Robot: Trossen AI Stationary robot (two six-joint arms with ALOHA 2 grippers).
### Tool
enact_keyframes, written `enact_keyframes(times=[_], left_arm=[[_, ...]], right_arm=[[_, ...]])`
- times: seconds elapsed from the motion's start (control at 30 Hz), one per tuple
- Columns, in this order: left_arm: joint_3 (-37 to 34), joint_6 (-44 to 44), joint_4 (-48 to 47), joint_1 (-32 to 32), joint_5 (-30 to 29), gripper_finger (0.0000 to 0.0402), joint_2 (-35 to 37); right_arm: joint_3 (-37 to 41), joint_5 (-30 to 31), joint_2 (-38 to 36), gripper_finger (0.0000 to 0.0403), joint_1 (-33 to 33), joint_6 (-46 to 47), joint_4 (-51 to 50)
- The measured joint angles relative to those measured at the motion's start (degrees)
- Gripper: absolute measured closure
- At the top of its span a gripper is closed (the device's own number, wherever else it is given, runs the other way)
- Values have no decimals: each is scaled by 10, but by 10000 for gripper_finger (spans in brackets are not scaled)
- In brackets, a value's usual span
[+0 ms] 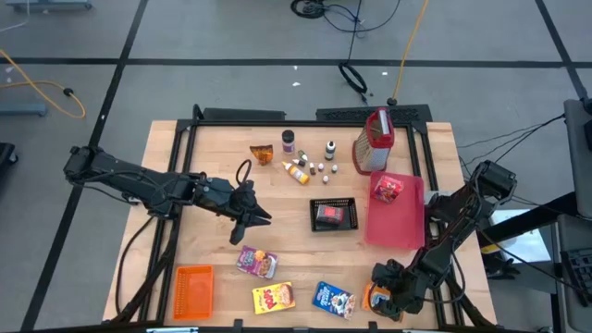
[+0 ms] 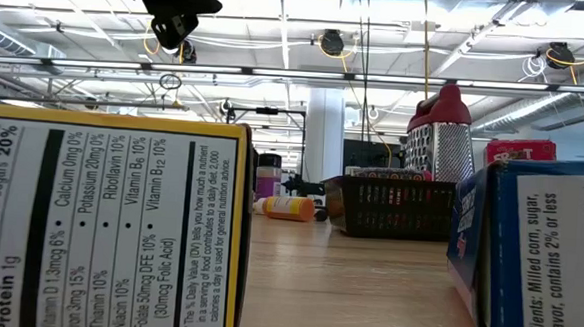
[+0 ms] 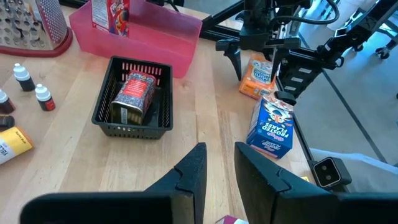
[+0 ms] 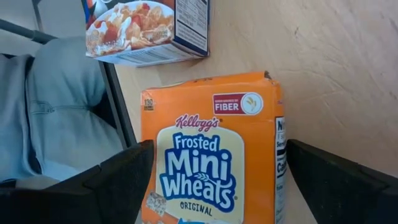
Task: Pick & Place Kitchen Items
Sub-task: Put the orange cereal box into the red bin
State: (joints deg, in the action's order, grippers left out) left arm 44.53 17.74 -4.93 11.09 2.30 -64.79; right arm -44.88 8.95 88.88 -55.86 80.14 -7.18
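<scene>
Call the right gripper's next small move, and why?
Probably lower and close. The right gripper hangs open with its fingers either side of the orange Mini-Wheats box, which lies flat at the table's near edge. The fingers look clear of the box's sides.

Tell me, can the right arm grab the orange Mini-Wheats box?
Probably yes. The right end effector hangs directly over the orange Frosted Mini-Wheats box, open wide with a finger on each side. Nothing sits between them; the blue cereal box lies just beside it.
</scene>
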Motion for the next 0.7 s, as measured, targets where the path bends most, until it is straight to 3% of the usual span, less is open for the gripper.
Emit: enact_keyframes(times=[0.57,0.7], left_arm=[[0,0,0,0,0,321,0],[0,0,0,0,0,321,0]], right_arm=[[0,3,-1,46,0,-21,61],[-1,34,-1,46,0,-28,62]])
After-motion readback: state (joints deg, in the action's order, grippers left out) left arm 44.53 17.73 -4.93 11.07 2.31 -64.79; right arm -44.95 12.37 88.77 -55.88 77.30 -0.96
